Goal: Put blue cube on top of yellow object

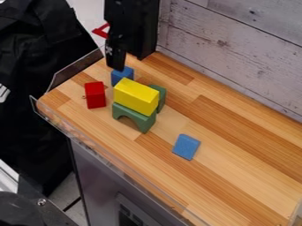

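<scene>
wooden counter (236, 145): yellow block (134, 95) on green arch (140, 121), red block (96, 96) beside, blue cube (121, 77) behind, near claw (119, 66); can't tell if clenched.

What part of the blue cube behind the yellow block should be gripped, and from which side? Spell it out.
Grip the upper part of the blue cube by two opposite sides, probably from straight above. It sits upright with its top free of other blocks, while the yellow block hides its lower front corner, so a front approach looks obstructed.
</scene>
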You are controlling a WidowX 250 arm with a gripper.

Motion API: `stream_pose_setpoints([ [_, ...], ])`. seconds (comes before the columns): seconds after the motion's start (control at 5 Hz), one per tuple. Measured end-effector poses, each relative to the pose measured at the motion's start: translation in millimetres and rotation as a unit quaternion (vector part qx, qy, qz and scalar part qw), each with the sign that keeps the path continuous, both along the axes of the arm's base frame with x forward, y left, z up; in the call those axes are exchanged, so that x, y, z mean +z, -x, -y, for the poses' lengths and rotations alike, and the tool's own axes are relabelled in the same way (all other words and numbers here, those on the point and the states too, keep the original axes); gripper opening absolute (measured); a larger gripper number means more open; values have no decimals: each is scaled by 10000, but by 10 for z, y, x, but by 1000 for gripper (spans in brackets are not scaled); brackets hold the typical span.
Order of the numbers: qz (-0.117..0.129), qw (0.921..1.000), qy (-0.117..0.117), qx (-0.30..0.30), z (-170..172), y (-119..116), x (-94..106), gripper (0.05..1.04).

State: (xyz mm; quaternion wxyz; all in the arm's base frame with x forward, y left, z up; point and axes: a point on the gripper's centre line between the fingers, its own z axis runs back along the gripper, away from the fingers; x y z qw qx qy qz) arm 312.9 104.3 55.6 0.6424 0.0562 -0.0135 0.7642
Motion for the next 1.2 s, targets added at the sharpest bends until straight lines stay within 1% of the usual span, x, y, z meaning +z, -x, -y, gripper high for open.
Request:
stream_pose_setpoints([
  [0.4, -215, 9994, 264, -63, 42, 3, -276, 999],
  [0.8, -283, 9988, 392, -10, 53, -3, -413, 999],
  [1.0, -223, 9989, 398, 60, 16, -10, -421, 952],
  [1.2, -49, 9988, 484, 63, 20, -34, -457, 676],
])
